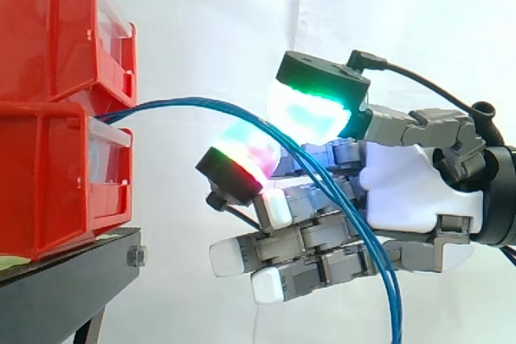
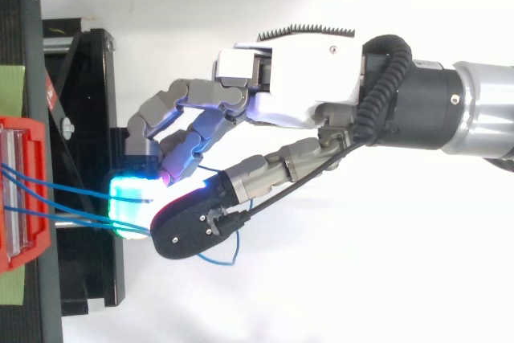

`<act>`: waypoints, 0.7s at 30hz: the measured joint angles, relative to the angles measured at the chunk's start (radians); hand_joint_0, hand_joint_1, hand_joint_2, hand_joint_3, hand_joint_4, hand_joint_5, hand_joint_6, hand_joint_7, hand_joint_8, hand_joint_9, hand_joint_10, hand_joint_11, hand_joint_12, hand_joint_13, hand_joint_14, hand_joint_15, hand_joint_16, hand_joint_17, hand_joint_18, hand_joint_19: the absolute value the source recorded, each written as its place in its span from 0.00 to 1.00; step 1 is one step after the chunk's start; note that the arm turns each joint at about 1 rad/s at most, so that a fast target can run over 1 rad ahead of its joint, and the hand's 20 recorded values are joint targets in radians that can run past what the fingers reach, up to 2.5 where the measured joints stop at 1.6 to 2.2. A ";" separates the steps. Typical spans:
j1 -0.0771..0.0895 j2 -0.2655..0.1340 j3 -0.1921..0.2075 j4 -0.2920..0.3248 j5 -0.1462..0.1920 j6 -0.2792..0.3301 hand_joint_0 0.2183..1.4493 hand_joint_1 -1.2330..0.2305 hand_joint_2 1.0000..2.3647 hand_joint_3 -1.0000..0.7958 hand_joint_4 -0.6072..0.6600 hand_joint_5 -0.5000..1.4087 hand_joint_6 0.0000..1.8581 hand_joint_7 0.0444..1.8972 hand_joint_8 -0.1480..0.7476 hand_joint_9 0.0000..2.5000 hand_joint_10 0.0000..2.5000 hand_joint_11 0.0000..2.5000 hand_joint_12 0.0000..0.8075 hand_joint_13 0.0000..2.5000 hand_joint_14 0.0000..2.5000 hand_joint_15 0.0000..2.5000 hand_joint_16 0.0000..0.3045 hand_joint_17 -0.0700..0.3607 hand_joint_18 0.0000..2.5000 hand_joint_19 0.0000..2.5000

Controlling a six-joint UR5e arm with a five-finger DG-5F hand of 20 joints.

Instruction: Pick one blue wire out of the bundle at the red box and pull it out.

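Observation:
Blue wires (image 1: pixel 201 104) leave the gap between the stacked red bins (image 1: pixel 48 183), arch to the right and drop past the hand (image 1: pixel 403 191). In the top view three blue wires (image 2: pixel 64 190) run from the red bin (image 2: pixel 12 130) to the hand (image 2: pixel 305 86). The thumb's green-glowing pad (image 1: pixel 310 110) and a finger's red-and-green pad (image 1: pixel 242 155) are closed together on the wires where these pass between them. I cannot tell how many wires are pinched. The other fingers lie stretched below, with white tips.
The bins sit on a black stand (image 1: pixel 64 279), whose frame also appears in the top view (image 2: pixel 80 118), left of the hand. A white curtain hangs behind. A loose loop of blue wire (image 2: pixel 218 261) hangs under the hand.

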 measured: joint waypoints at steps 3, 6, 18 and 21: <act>0.000 0.000 0.000 0.001 0.000 -0.001 0.33 0.28 0.01 0.34 0.63 0.15 0.49 0.44 0.53 0.29 0.01 0.28 0.52 0.25 0.00 0.15 0.19 0.47 0.22 0.15; 0.000 0.000 0.000 0.000 0.000 0.000 0.36 0.24 0.00 0.32 0.63 0.15 0.49 0.44 0.53 0.29 0.01 0.28 0.52 0.26 0.00 0.14 0.19 0.47 0.23 0.14; -0.002 0.000 0.000 -0.005 0.000 0.003 0.24 0.47 0.00 0.28 0.63 0.17 0.47 0.46 0.56 0.31 0.01 0.26 0.54 0.26 0.00 0.15 0.20 0.49 0.23 0.17; -0.003 0.000 0.000 -0.005 0.000 0.002 0.27 0.47 0.00 0.31 0.62 0.17 0.46 0.49 0.56 0.32 0.00 0.27 0.53 0.26 0.01 0.15 0.19 0.47 0.23 0.17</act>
